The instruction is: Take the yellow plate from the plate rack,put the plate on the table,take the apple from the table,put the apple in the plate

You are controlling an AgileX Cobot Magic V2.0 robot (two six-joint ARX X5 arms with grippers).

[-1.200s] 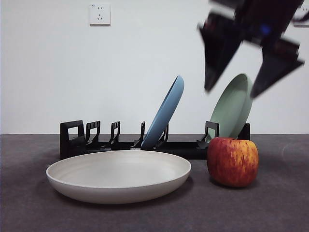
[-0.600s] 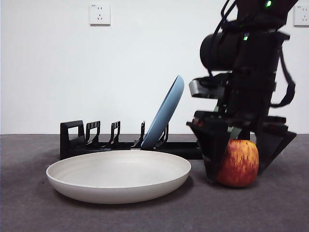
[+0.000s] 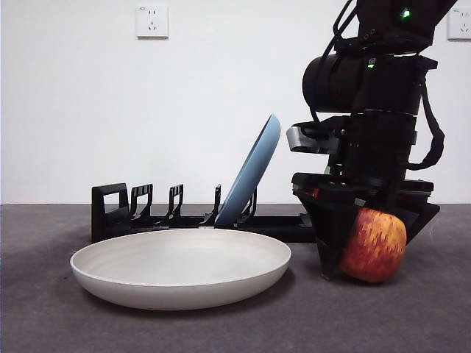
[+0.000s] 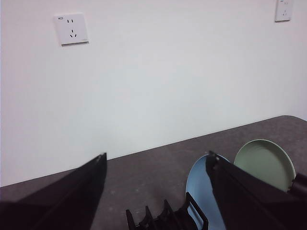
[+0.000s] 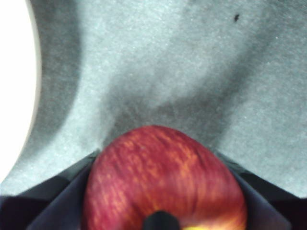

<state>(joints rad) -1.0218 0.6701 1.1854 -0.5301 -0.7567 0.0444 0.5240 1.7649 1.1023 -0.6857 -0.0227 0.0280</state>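
The yellow plate (image 3: 180,268), pale cream, lies flat on the table (image 3: 44,323) in front of the black plate rack (image 3: 118,213). Its bright rim also shows in the right wrist view (image 5: 14,96). The red apple (image 3: 375,246) sits to the right of the plate, tilted, at table level. My right gripper (image 3: 372,254) is shut on the apple, one jaw on each side; the right wrist view shows the apple (image 5: 163,177) squeezed between the jaws of that gripper (image 5: 157,154). My left gripper (image 4: 157,155) is open and empty, high above the rack (image 4: 163,215).
A blue plate (image 3: 254,173) leans upright in the rack. A sage-green plate (image 4: 266,163) stands at the rack's end; the right arm hides it in the front view. A white wall with a socket (image 3: 151,21) stands behind.
My right gripper came down from above, straddled the apple and shut on it. The apple has tilted and shifted slightly right. The plate has not moved.
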